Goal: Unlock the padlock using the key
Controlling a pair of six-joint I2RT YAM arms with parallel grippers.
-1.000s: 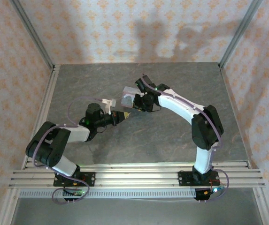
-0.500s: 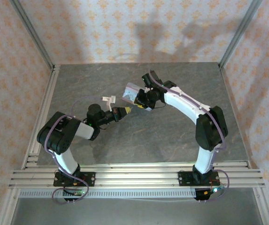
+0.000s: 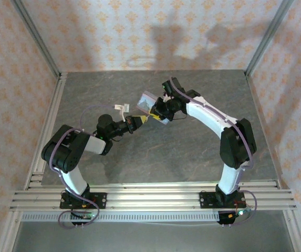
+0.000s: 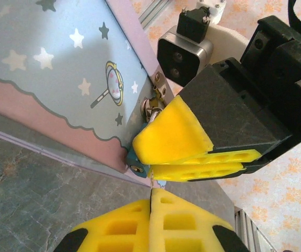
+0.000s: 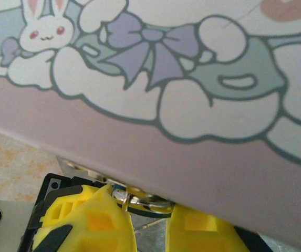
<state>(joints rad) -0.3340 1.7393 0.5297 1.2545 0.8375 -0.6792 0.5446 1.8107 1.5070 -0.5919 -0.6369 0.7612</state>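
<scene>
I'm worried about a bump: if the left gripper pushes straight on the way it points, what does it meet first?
Probably the padlock, pinched in the right gripper's fingers at the edge of the tin, just ahead of the left gripper. Depth is hard to judge.

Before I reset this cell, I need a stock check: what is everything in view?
tin box: one, pastel blue and pink, tilted at mid-table.
padlock: one, teal, at the tin's latch.
key: one, pale sliver, its tip by the padlock.
table: one, grey stone-patterned, under everything.
left gripper: one, yellow fingers, shut on the key.
right gripper: one, yellow fingers, shut on the padlock.
</scene>
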